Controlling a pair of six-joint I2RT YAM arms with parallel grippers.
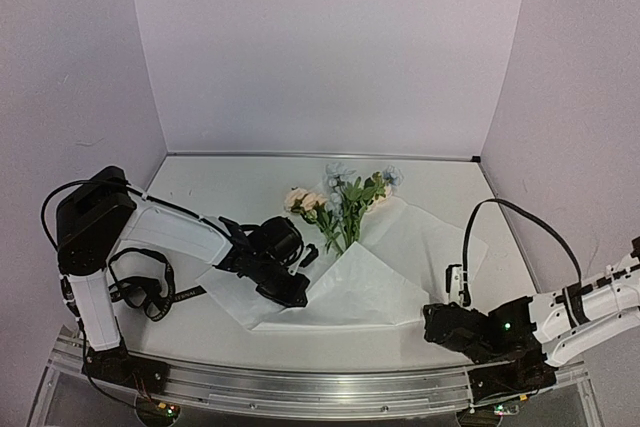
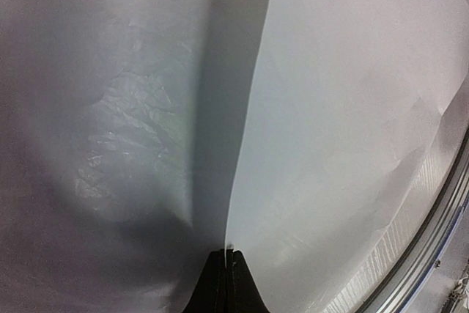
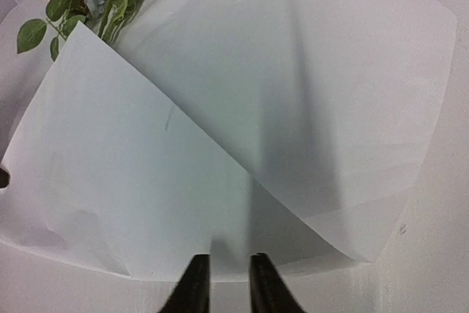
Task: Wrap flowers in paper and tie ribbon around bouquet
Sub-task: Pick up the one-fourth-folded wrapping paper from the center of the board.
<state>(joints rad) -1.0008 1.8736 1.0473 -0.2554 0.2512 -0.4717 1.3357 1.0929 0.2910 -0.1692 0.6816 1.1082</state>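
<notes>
Left end effector [image 2: 227, 254], right end effector [image 3: 229, 262]; one paper [image 1: 370, 287]; flowers [image 1: 345, 202].

Colours noted: paper [image 1: 375, 282] plain white, unprinted, greyer in its shaded folds; flowers [image 1: 345, 197] cream-pink and pale blue-white blooms, green stems and leaves; ribbon [image 1: 188, 294] black, small pale lettering along it; table [image 1: 230, 187] off-white; walls [image 1: 330, 47] pale lilac; rail [image 1: 300, 387] bare silver metal; left arm [image 1: 170, 232] white shell, black joints; cables [image 1: 140, 287] black.
</notes>
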